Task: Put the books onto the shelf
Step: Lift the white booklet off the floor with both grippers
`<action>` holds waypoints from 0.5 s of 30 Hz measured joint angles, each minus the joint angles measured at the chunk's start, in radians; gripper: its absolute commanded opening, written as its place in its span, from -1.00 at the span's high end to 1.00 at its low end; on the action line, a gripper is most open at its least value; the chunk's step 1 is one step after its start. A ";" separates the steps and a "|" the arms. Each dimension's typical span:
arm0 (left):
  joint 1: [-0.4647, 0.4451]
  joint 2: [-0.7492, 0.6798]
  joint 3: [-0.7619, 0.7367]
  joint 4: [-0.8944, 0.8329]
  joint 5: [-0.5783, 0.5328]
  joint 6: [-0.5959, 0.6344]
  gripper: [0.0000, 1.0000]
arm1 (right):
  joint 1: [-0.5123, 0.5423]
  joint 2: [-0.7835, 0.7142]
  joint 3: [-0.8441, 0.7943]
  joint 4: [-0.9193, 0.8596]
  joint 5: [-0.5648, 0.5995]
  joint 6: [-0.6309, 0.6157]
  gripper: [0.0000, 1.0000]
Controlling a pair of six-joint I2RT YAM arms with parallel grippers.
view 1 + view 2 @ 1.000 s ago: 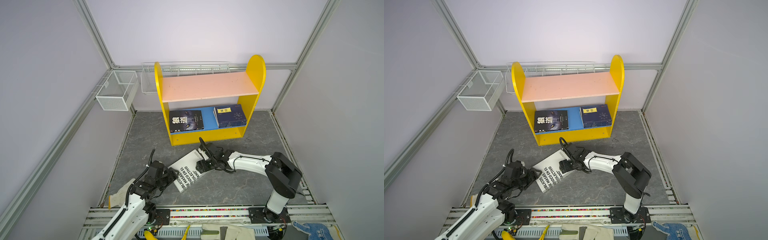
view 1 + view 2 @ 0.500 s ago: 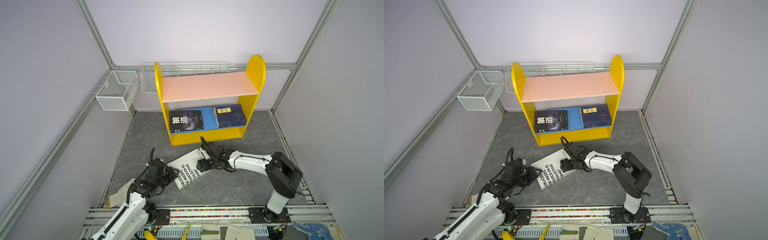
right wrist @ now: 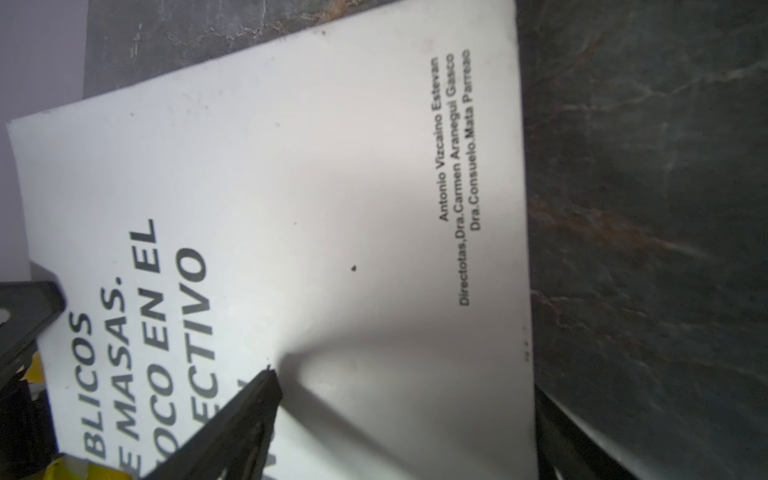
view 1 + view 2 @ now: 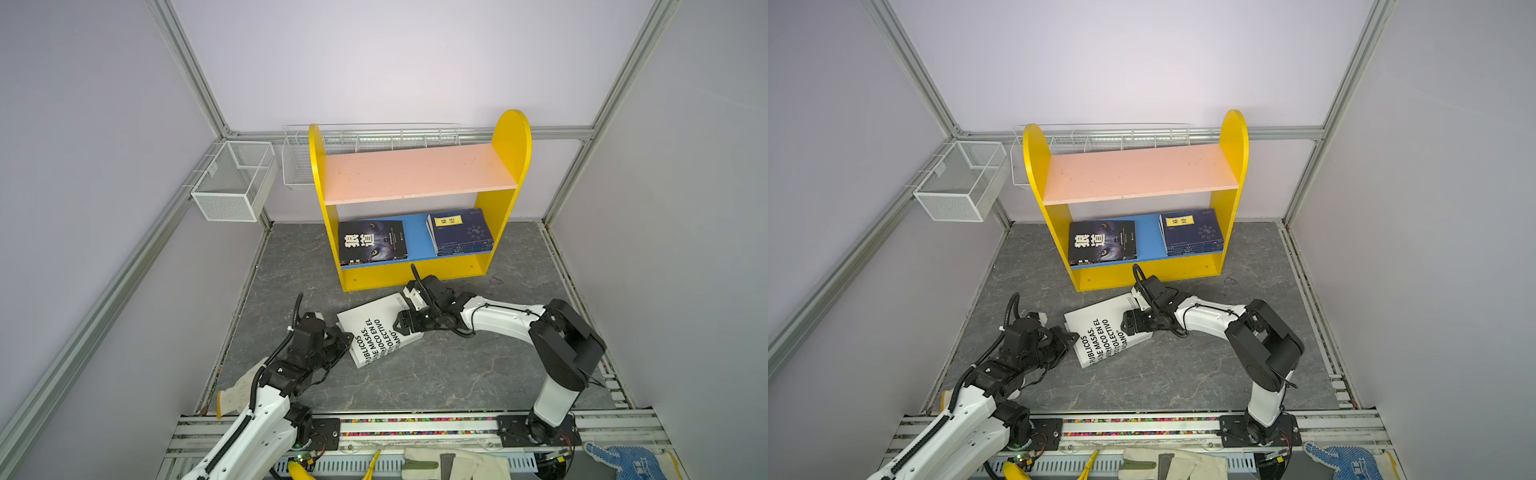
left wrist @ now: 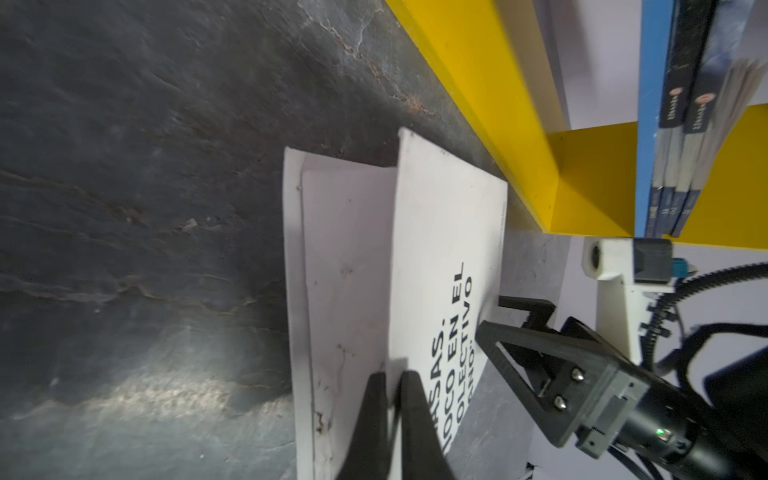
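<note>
The large white book (image 4: 376,328) (image 4: 1100,332) lies on the grey floor in front of the shelf (image 4: 415,174) (image 4: 1138,172). My left gripper (image 4: 347,338) (image 4: 1073,337) (image 5: 392,386) is shut on the near-left edge of its cover (image 5: 444,249), which stands raised off the pages. My right gripper (image 4: 405,322) (image 4: 1130,324) (image 3: 405,384) is open at the book's right edge, one finger (image 3: 266,386) on the cover. On the blue lower board lie the wolf-eye book (image 4: 372,243) (image 4: 1102,243) and a stack of navy books (image 4: 459,232) (image 4: 1192,232).
Two white wire-mesh baskets (image 4: 232,183) (image 4: 299,166) hang on the back-left rails. The shelf's yellow base (image 5: 498,104) stands just behind the book. Gloves (image 4: 453,465) (image 4: 619,461) lie on the front rail, another (image 4: 237,395) by my left arm.
My left gripper has shut on the white book's cover edge. The right gripper stays at the book's right edge and stands slightly wider.
</note>
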 measured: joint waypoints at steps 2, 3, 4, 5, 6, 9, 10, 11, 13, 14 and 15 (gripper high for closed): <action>0.000 0.004 0.000 0.028 0.000 -0.010 1.00 | -0.019 0.009 0.000 0.017 -0.031 0.004 -0.72; 0.001 0.004 0.002 0.037 0.001 -0.014 1.00 | -0.027 0.013 0.000 0.028 -0.045 0.007 -0.75; 0.001 0.004 0.005 0.043 0.002 -0.017 1.00 | -0.034 0.015 0.000 0.038 -0.056 0.011 -0.78; 0.001 0.004 0.009 0.047 0.005 -0.019 1.00 | -0.040 0.016 0.000 0.046 -0.066 0.014 -0.80; 0.001 0.003 0.016 0.053 0.010 -0.021 1.00 | -0.046 0.017 0.000 0.056 -0.075 0.020 -0.82; 0.001 -0.006 0.041 0.069 0.022 -0.028 1.00 | -0.063 0.016 -0.008 0.102 -0.100 0.041 -0.88; 0.001 -0.009 0.048 0.072 0.029 -0.031 1.00 | -0.069 0.016 -0.014 0.122 -0.109 0.048 -0.90; 0.001 -0.011 0.054 0.075 0.036 -0.033 1.00 | -0.074 0.012 -0.022 0.139 -0.116 0.057 -0.94; -0.003 -0.012 0.068 0.081 0.060 -0.036 1.00 | -0.080 -0.009 -0.046 0.169 -0.116 0.077 -0.98; -0.004 -0.012 0.076 0.082 0.070 -0.035 1.00 | -0.082 -0.025 -0.058 0.177 -0.113 0.085 -0.94; -0.006 -0.011 0.087 0.082 0.079 -0.035 1.00 | -0.085 -0.048 -0.074 0.187 -0.109 0.097 -0.89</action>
